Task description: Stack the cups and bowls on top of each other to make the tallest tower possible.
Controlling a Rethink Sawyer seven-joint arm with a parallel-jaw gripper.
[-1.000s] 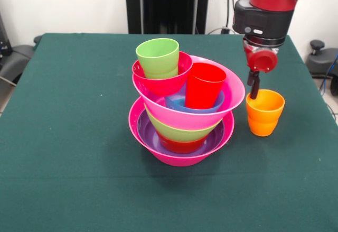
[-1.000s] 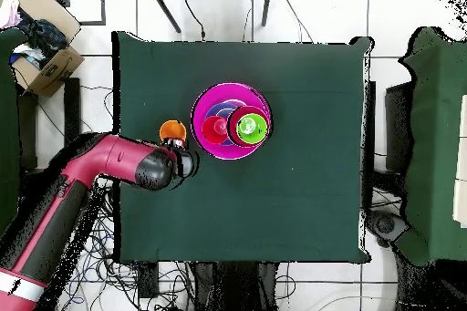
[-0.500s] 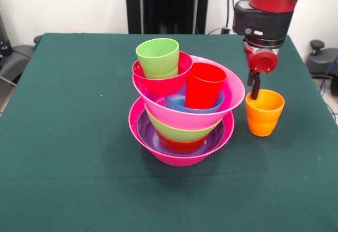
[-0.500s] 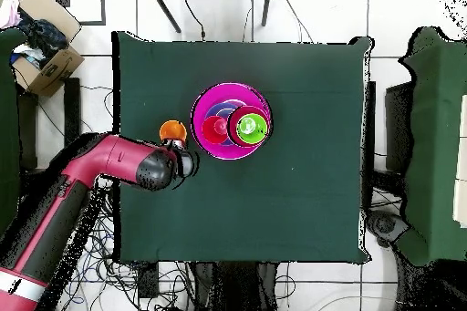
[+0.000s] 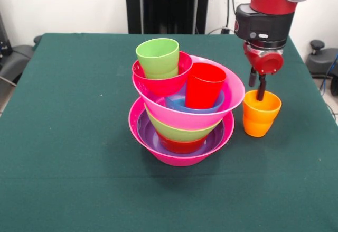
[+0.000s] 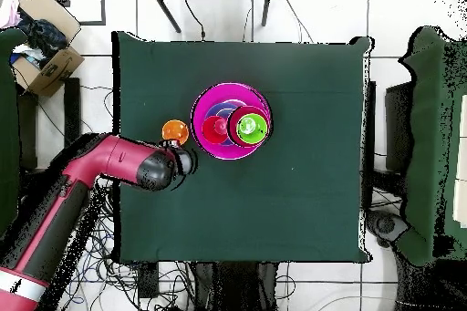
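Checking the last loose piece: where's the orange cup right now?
Front view: the orange cup stands upright on the table, right of the tower and apart from it, with the gripper at its rim.

a dark green cloth covers the desk [image 5: 68,152]. behind it stands a white wall [image 5: 58,5] with a tall black stand [image 5: 168,5] against it. from overhead, the floor [image 6: 319,15] is pale tile strewn with black cables [image 6: 128,243]. an open cardboard box [image 6: 44,38] sits near one corner of the desk, and dark chairs [image 6: 429,143] stand along one side.
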